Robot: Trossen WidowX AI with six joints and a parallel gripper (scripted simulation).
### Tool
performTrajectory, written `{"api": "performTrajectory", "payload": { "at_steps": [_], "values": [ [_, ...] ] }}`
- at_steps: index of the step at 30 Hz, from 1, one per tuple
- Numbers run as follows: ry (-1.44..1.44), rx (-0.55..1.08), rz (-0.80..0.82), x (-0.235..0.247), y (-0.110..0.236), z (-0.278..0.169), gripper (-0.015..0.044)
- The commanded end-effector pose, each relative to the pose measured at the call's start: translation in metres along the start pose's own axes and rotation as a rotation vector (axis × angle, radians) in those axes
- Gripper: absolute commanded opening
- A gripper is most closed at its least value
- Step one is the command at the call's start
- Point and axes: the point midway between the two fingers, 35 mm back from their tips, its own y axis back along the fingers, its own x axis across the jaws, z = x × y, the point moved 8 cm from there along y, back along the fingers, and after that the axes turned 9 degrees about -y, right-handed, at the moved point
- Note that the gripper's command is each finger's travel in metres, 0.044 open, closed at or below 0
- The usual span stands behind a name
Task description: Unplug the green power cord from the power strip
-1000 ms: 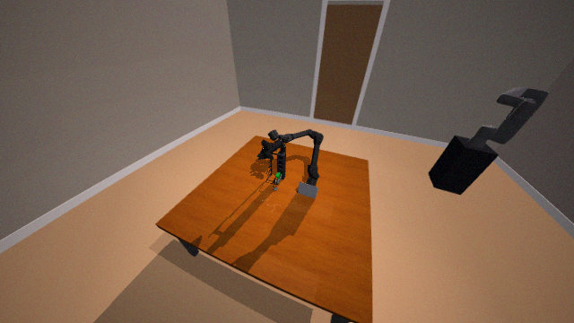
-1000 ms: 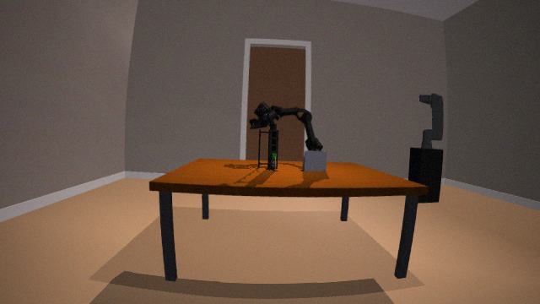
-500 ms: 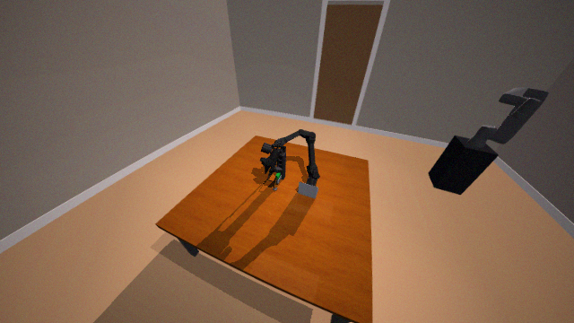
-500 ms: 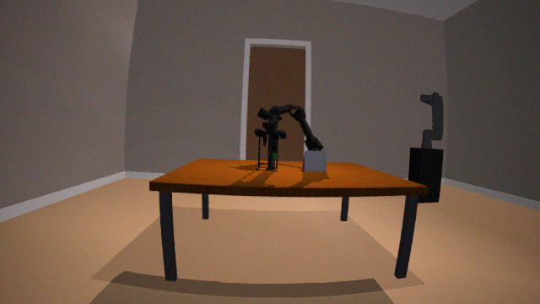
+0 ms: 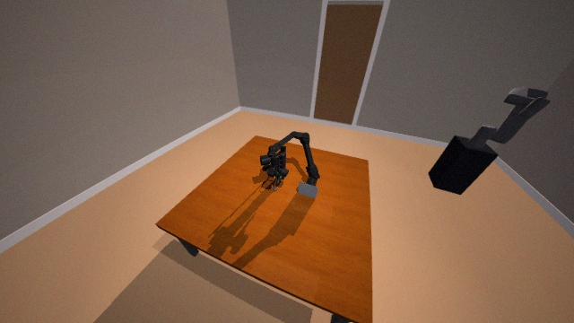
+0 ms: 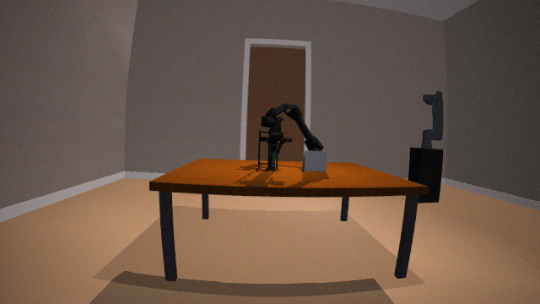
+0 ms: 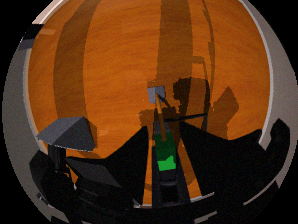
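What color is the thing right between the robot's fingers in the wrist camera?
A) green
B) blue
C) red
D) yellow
A: in the wrist view a green plug sits between the dark fingers of the tool, above the brown table.
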Motion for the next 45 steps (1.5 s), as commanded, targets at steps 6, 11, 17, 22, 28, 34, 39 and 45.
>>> {"api": "performTrajectory", "payload": {
  "at_steps": [6,11,17,22,28,34,39,45],
  "values": [
    [0.023,0.02,0.0,-0.001,0.0,-0.001,0.016],
    [0.023,0.02,0.0,-0.002,0.0,-0.009,0.016],
    [0.023,0.021,0.0,-0.004,0.0,-0.019,0.016],
    [0.024,0.021,0.0,-0.006,0.0,-0.027,0.016],
    [0.024,0.022,0.0,-0.007,0.0,-0.036,0.016],
    [0.023,0.023,0.0,-0.007,0.0,-0.039,0.016],
    [0.023,0.023,0.0,-0.007,-0.005,-0.039,0.016],
    [0.023,0.023,0.0,-0.007,-0.012,-0.039,0.016]
  ]
}}
